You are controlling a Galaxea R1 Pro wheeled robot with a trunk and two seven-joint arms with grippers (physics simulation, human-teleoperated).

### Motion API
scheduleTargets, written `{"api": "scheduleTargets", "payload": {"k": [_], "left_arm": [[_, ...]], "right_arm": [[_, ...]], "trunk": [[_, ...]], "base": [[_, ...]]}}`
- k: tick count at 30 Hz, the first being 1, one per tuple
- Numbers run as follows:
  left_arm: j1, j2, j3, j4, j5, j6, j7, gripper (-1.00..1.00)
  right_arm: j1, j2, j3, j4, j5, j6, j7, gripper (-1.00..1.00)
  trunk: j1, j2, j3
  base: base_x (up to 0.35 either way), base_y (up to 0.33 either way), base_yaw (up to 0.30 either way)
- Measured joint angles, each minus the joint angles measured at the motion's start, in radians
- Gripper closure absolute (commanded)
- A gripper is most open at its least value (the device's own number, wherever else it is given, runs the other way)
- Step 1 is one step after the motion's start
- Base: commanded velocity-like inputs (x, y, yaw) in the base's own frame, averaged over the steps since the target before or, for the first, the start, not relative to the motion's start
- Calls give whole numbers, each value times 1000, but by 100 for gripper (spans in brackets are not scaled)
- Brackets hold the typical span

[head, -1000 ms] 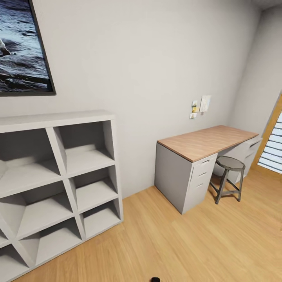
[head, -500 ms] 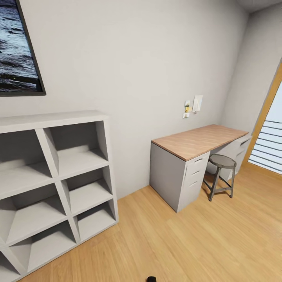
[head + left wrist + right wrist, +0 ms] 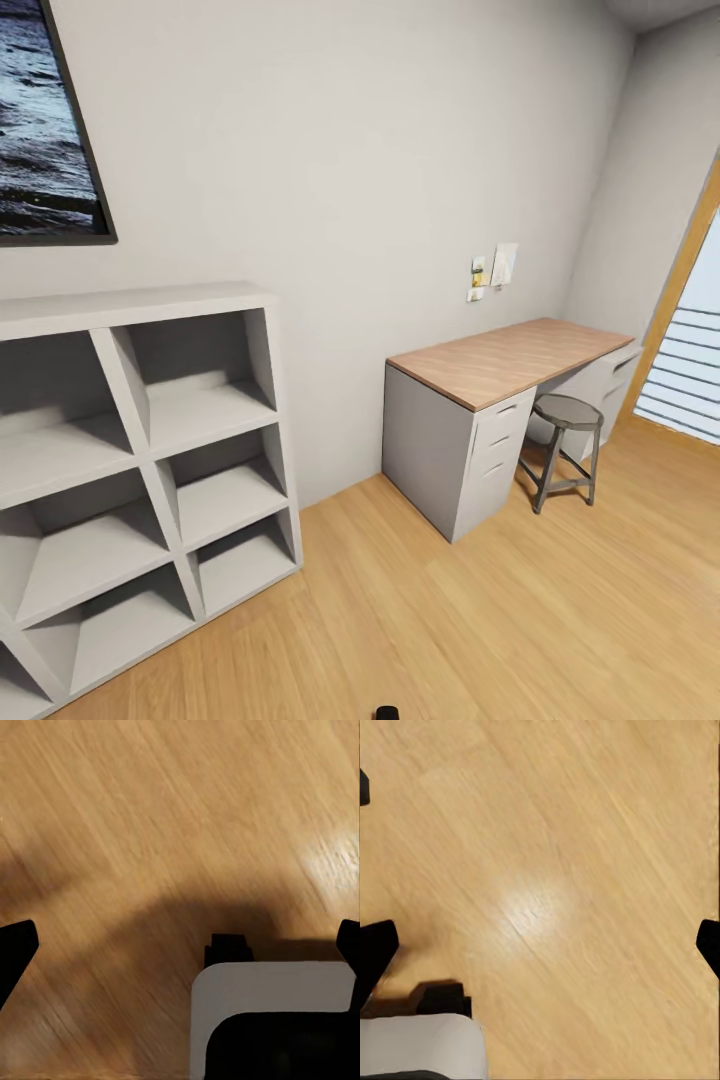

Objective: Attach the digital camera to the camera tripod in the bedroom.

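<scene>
A: What's ahead of the robot right now?

B: From the head view, a grey cube shelf (image 3: pixel 140 450) sits at about 9 o'clock with a dark-framed seascape picture (image 3: pixel 45 120) on the wall above it. At 3 o'clock there's a wood-topped desk (image 3: pixel 500 365) with grey drawers, and a round stool (image 3: pixel 565 445) tucked just beside it. Light wood floor (image 3: pixel 450 620) runs under everything.

A: And the digital camera or the camera tripod?

B: I can't place either one from here, so I'd judge the robot is standing still and searching.

A: The grippers?

B: The left gripper (image 3: pixel 180 945) hangs over bare floor with its fingertips spread to the frame's edges, nothing between them. The right gripper (image 3: pixel 540 945) is the same: jaws wide apart, empty, floor below.

A: So how should this stretch be done well?

B: Turn the base smoothly and keep the head sweeping, since the shelf cubbies and desk top look bare. Keep both arms tucked low and clear of the shelf corner and stool legs while wheeling round.
</scene>
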Motion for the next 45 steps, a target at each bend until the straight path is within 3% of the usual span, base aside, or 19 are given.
{"api": "scheduleTargets", "payload": {"k": [2,7,13,19,25,27,30,33,34,39,45], "left_arm": [[-7,2,3,-89,0,135,2,-100],[-41,1,6,-239,0,304,3,-100],[-104,1,8,-342,0,410,2,-100],[-222,0,8,-380,1,494,-11,-100],[-325,1,10,-386,9,539,-89,-100],[-377,3,12,-386,16,547,-165,-100],[-436,4,15,-385,18,552,-250,-100],[-489,5,18,-388,19,553,-314,-100],[-532,7,19,-416,21,548,-361,-100],[-551,8,15,-458,18,542,-379,-100],[-556,5,10,-483,18,546,-380,-100]], "right_arm": [[-1,-5,0,-131,1,22,-29,-100],[-17,-9,-1,-361,-1,100,-51,-100],[-70,-10,-3,-546,-3,181,-58,-100],[-243,-9,-4,-636,-4,281,-61,-100],[-415,-3,-5,-660,-8,392,-60,-100],[-491,5,-4,-666,-9,422,-59,-100],[-559,18,-3,-670,-10,437,-59,-100],[-595,39,0,-690,-10,437,-65,-100],[-618,64,11,-763,-10,402,-77,-100],[-627,75,21,-809,-11,374,-78,-100],[-630,79,47,-799,-10,363,-65,-100]], "trunk": [[0,0,0],[0,0,0],[0,0,0],[0,0,0],[0,0,0],[0,0,0],[0,0,0],[0,0,0],[0,0,0],[0,0,0],[0,0,0]], "base": [[0,0,0],[0,0,0],[0,0,0],[0,0,0],[0,0,0],[0,0,0],[0,0,0],[0,0,0],[0,0,0],[0,0,0],[0,0,0]]}}
